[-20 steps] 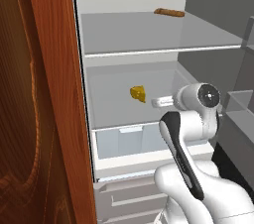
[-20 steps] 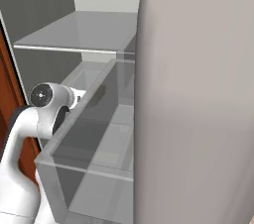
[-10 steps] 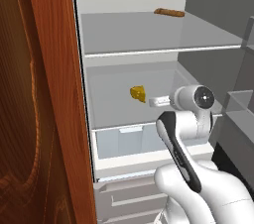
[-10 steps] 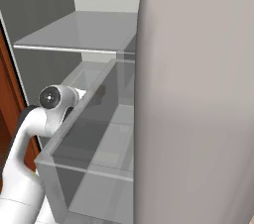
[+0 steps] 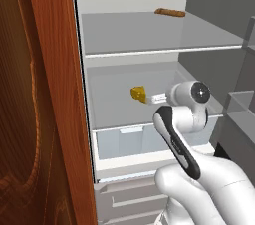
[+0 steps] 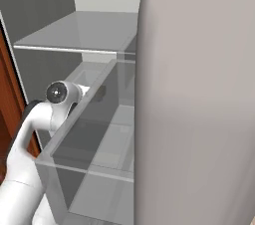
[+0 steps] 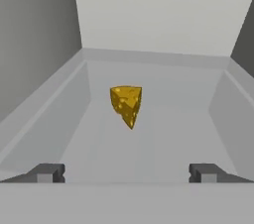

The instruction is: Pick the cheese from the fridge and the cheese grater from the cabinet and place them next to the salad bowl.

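Observation:
The cheese (image 5: 139, 93), a small yellow-orange wedge with holes, lies on the middle shelf inside the open fridge (image 5: 149, 40). In the hand view the cheese (image 7: 126, 104) sits straight ahead, a short way beyond the fingertips (image 7: 47, 172). My gripper (image 7: 126, 173) is open wide and holds nothing. From the left base view my gripper (image 5: 152, 98) reaches into the fridge just right of the wedge, apart from it. The cheese grater, the cabinet and the salad bowl are out of view.
A brown bread-like item (image 5: 170, 12) lies at the back of the upper shelf. A pale drawer (image 5: 129, 139) sits below the cheese shelf. A tall wood-grain panel (image 5: 50, 94) flanks the fridge on the left. The open fridge door (image 6: 199, 94) and its translucent bin (image 6: 84, 169) stand on the right.
The hand has moved a little further into the fridge toward the cheese. The cheese has not moved.

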Robot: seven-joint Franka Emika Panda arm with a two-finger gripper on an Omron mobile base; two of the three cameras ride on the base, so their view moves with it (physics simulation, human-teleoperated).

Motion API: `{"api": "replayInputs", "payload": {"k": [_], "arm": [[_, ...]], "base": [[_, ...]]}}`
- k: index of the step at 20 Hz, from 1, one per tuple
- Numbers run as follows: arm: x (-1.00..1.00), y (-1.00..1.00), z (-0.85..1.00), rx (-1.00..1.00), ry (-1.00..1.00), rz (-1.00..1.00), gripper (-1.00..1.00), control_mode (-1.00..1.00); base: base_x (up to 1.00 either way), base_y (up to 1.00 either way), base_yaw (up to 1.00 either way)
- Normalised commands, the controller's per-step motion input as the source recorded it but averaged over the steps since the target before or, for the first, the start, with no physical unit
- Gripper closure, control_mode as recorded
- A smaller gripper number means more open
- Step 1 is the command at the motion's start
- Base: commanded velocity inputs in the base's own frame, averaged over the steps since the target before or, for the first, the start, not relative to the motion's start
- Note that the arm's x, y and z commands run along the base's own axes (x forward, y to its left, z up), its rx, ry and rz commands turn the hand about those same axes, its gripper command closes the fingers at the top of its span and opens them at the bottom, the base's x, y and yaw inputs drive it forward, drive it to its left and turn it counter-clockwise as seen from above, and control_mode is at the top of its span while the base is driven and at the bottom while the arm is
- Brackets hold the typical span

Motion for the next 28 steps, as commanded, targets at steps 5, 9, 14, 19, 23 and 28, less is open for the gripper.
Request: {"api": "replayInputs", "payload": {"k": [5, 9, 14, 19, 23, 28], "arm": [[0.18, 0.02, 0.00, 0.00, 0.00, 0.00, -1.00, -1.00], [0.18, 0.00, -0.01, 0.00, 0.05, 0.00, -1.00, -1.00], [0.21, 0.00, -0.04, 0.00, 0.03, 0.00, -1.00, -1.00], [0.13, 0.00, -0.15, 0.00, 0.00, 0.00, -1.00, -1.00], [0.17, 0.00, -0.20, 0.00, 0.00, 0.00, -1.00, -1.00], [0.25, 0.00, -0.17, 0.00, 0.01, 0.00, -1.00, -1.00]], "base": [[0.00, 0.00, 0.00], [0.00, 0.00, 0.00], [0.00, 0.00, 0.00], [0.00, 0.00, 0.00], [0.00, 0.00, 0.00], [0.00, 0.00, 0.00]]}}
